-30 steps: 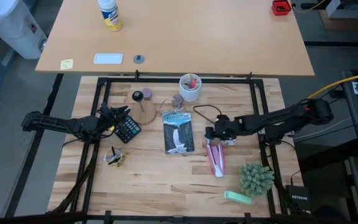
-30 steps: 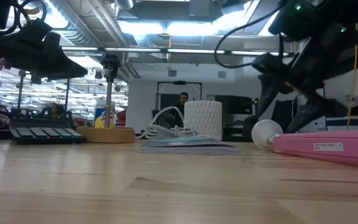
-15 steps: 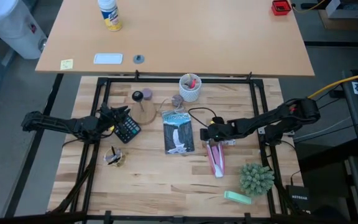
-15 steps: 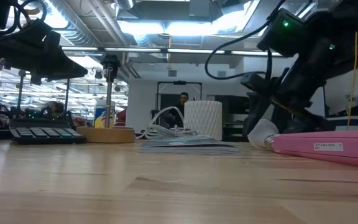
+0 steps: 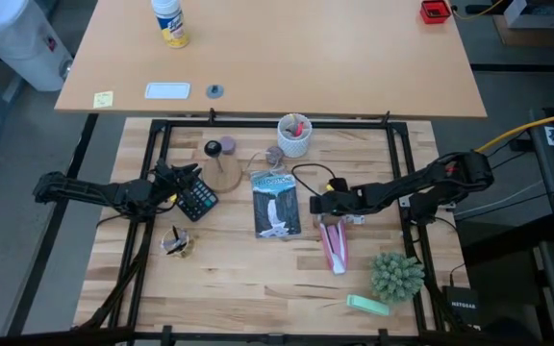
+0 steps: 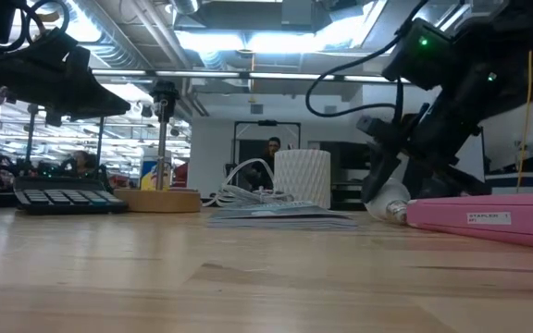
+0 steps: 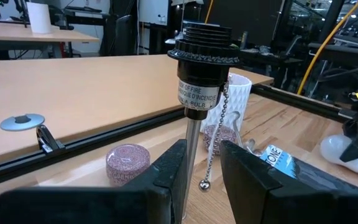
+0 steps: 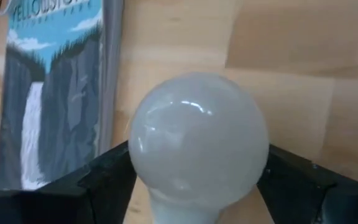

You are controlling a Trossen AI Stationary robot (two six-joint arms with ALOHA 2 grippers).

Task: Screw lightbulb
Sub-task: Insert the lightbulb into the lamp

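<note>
The 2 dark arms reach in over the wooden tabletop (image 5: 248,279) from its left and right edges. The left gripper (image 5: 183,179) sits over a black calculator (image 5: 198,200) near the left edge, beside a round wooden disc stand (image 5: 226,174). The right gripper (image 5: 321,204) lies near the middle, between a blue-topped booklet (image 5: 276,205) and a pink stapler (image 5: 335,246). A white cup (image 5: 294,135) stands at the far edge, a green plant (image 5: 396,276) near the right corner.
</note>
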